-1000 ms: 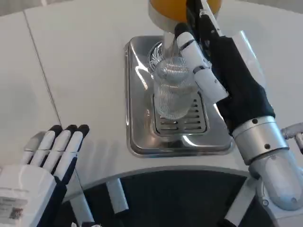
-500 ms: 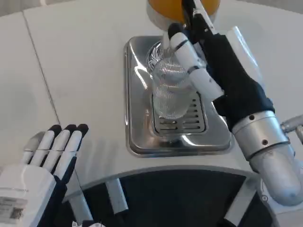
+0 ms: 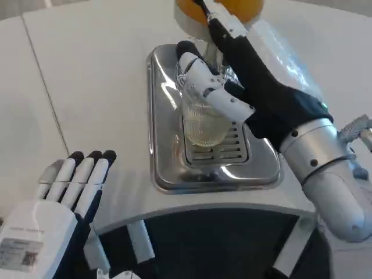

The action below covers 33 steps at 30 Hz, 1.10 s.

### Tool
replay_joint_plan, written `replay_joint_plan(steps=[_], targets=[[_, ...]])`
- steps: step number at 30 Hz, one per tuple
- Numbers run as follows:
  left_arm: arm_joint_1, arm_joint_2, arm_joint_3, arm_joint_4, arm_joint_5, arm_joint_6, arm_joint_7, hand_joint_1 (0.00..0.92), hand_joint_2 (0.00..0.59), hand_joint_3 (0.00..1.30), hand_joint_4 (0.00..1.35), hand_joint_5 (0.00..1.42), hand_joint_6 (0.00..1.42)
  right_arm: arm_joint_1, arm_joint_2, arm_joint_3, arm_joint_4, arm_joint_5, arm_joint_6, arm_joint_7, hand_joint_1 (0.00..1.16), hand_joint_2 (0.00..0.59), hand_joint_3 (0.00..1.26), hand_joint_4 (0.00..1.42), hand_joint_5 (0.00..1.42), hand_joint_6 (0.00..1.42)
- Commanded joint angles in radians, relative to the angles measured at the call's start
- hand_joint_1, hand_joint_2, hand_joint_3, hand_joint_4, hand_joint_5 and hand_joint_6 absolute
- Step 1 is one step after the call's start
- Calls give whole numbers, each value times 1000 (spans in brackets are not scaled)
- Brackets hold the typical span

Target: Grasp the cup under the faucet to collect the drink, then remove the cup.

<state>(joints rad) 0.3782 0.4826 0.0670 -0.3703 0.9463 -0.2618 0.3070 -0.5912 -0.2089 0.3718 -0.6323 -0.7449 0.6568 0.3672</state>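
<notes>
White right hand [image 3: 247,87] fingers [image 3: 203,81] spread above the cup [image 3: 203,119].

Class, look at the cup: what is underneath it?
The cup stands on the slotted grate of the steel drip tray. The grate directly beneath is blurred by the glass; the right hand covers its far side.

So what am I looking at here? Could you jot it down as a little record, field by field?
Setting: white table seen from the head view
Cup: clear ribbed cup standing on the grate of a steel drip tray
Dispenser: orange drink tank above the cup
Right hand: right hand open above the cup
Left hand: left hand flat, fingers straight, holding nothing
Cup contents: a little pale liquid at the bottom, it seems
</notes>
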Motion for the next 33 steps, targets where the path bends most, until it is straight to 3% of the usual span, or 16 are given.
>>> replay_joint_plan(steps=[1,6,14,33], targets=[[-15,-14,-7,21,-13,15,-5,0,18,0,0,0,45,-50,-2,72,-29,-99,4,86,0,502,53,0,0,39],[-59,-20,-12,41,-19,27,-8,0,15,0,0,0,52,-68,26,98,-11,-208,15,153,0,515,64,0,0,45],[-140,-34,-27,100,-39,57,-11,1,13,0,0,0,57,-90,59,94,20,-288,-7,227,0,518,83,0,3,54],[-390,-85,-114,264,-92,105,7,75,27,0,0,15,89,-132,66,54,54,-310,-51,305,0,534,98,0,14,63]])
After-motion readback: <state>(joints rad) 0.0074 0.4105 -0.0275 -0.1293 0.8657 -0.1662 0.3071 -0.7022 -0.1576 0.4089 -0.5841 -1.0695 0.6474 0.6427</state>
